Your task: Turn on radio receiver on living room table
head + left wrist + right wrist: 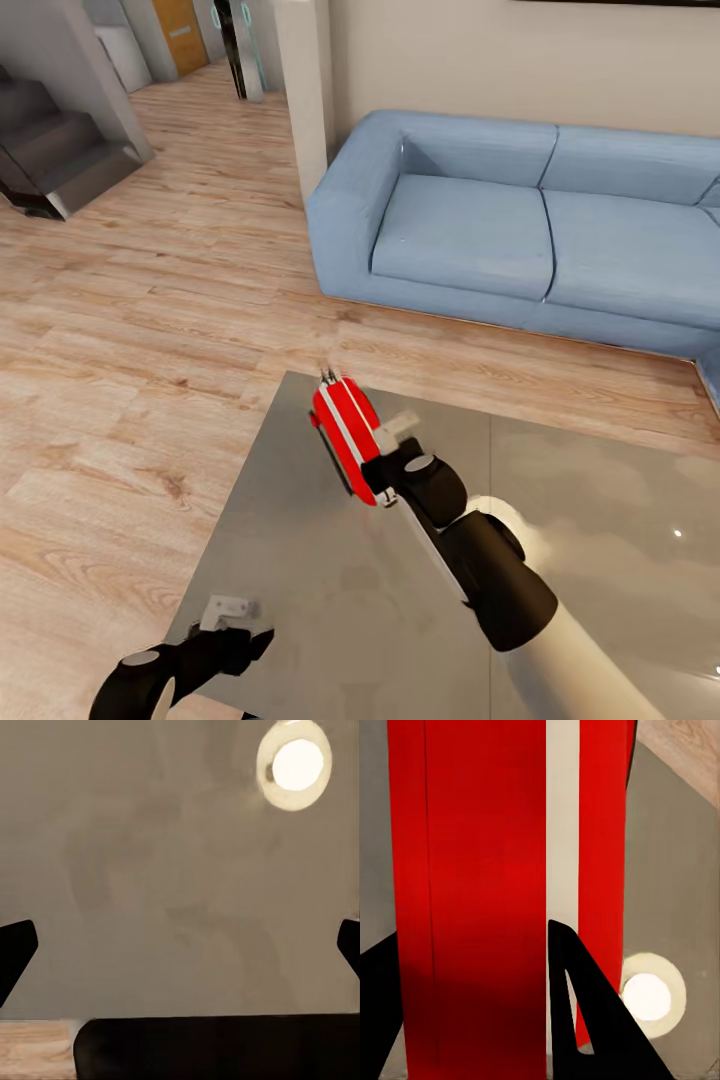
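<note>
A red radio receiver [343, 434] is held up near the far left corner of the glossy grey table [300, 590]. The right gripper [385, 470] holds it. The left gripper [235, 625] hovers open, empty.

The small bright red oblong radio with white stripes [345, 430] is held up by the right gripper at mid-frame, near the far left corner of the glossy grey rectangular table [300, 560].

I see the table [300, 560] top as glossy grey, mirroring a lamp. The radio receiver [345, 430] looks like smooth red plastic. Far sofa [480, 220]: matt blue cloth. Floor [120, 380]: light wood planks.
</note>
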{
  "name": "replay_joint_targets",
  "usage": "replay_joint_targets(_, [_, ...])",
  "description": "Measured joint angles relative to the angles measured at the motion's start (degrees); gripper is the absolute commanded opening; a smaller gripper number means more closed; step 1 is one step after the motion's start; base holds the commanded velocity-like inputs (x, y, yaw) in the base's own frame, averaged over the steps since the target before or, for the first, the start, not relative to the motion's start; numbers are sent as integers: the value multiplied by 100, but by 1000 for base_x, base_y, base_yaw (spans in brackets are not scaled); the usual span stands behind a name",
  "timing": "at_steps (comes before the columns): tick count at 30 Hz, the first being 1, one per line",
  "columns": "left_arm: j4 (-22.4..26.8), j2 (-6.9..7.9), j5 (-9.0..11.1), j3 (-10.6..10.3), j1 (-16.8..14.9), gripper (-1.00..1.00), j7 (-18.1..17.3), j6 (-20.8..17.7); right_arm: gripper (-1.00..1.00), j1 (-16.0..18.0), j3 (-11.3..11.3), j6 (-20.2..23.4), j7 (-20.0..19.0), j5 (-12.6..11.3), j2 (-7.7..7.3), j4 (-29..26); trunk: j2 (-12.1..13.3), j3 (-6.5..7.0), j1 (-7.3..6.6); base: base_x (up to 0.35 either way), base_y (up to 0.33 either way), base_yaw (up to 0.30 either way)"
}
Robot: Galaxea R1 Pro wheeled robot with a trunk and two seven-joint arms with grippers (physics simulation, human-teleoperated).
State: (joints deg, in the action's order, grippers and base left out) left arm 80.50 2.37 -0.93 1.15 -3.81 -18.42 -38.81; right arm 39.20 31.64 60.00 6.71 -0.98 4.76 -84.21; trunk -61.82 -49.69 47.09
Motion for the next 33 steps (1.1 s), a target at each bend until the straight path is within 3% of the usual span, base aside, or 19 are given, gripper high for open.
replay_joint_targets(5, [-157,1,30,8,148,100,-122,-11,-100,-161,-7,-1,3,-3,-16,-13,0,0,0,0,0,0])
replay_joint_targets(16, [195,165,68,164,145,100,-476,-303,-100,-184,4,-1,77,136,-32,-365,0,1,0,0,0,0])
replay_joint_targets(23, [420,190,81,211,115,100,-700,-529,-100,-186,10,0,284,332,-53,-529,0,1,0,0,0,0])
replay_joint_targets(33, [744,180,383,218,-150,100,-1021,-855,-100,-186,31,-3,427,403,-54,-557,0,0,0,0,0,0])
